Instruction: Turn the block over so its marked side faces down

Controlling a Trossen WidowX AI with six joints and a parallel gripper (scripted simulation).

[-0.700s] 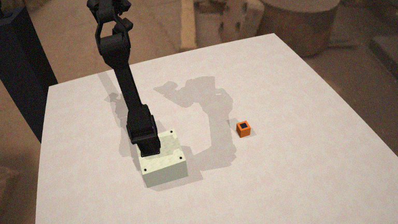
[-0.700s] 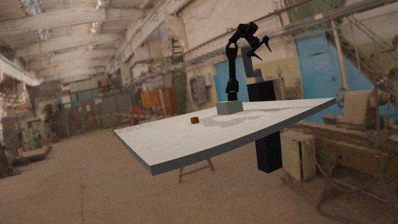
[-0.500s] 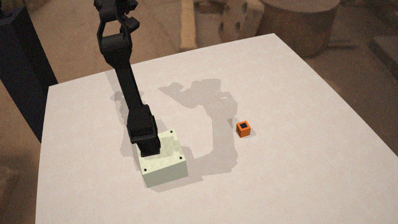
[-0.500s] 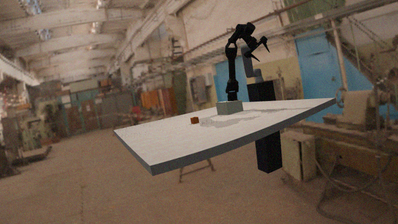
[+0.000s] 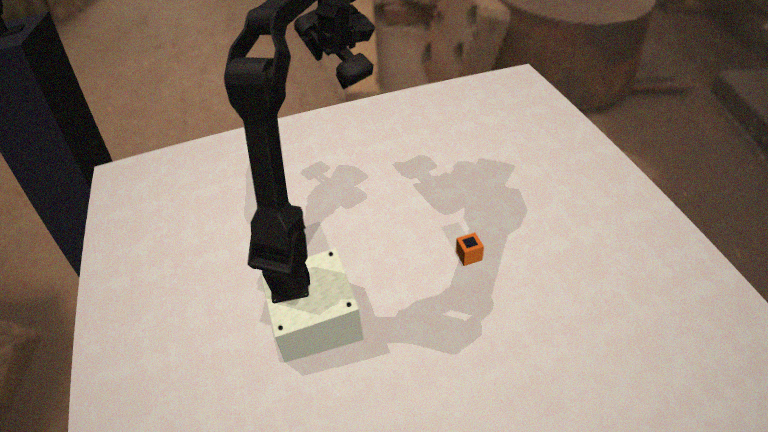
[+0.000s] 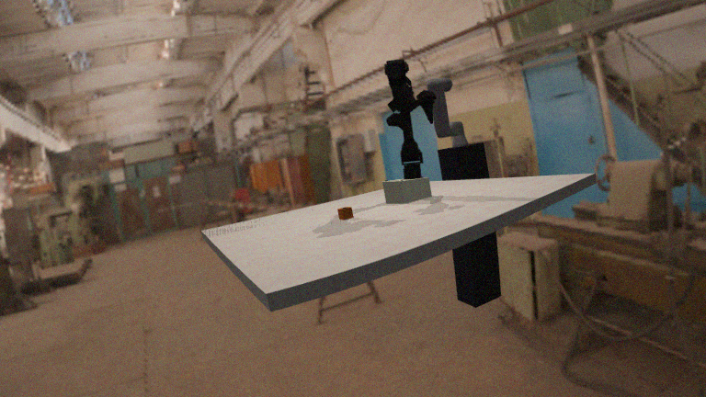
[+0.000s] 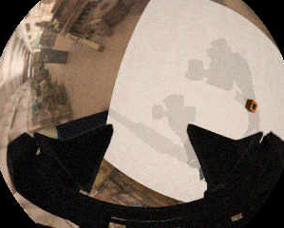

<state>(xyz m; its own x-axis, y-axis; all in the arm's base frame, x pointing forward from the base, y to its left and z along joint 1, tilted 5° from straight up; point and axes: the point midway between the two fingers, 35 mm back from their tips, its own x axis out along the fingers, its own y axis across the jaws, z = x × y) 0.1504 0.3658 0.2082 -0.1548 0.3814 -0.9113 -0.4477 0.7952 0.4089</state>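
A small orange block point(image 5: 469, 253) point(image 6: 345, 213) point(image 7: 251, 105) rests flat on the pale table point(image 5: 577, 336) point(image 6: 280, 262) point(image 7: 151, 62). In the top view its top face carries a dark square mark, and the side faces in sight look plain orange. My black gripper point(image 7: 150, 126) is open, with nothing between its fingers. It hangs high above the table, well away from the block. In the wrist view the block is small, at the right, beyond the right finger. The block's underside is hidden.
The arm stands on a pale green base box point(image 5: 322, 334) point(image 6: 406, 191), to the left of the block in the top view. A dark pillar point(image 5: 42, 116) point(image 6: 476, 273) stands beyond the table's edge. Arm shadows fall around the block.
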